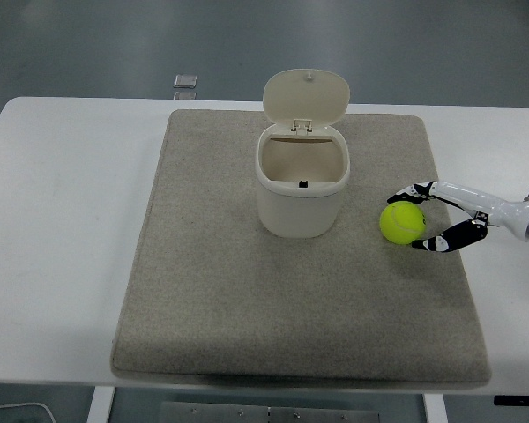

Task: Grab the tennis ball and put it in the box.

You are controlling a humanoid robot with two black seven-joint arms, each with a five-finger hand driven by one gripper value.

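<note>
The right hand [441, 216] reaches in from the right edge, its fingers [404, 191] spread and curved around the tennis ball [402, 223] from two sides, not clenched on it; whether they touch it is hard to tell; the yellow-green ball lies on the grey mat [220, 300], just right of the box [301, 182]; the cream box stands upright near the mat's middle, its hinged lid [306, 96] tipped back and open; the mat covers most of the white surface [62, 229]; a small grey object [185, 82] lies beyond the far edge.
</note>
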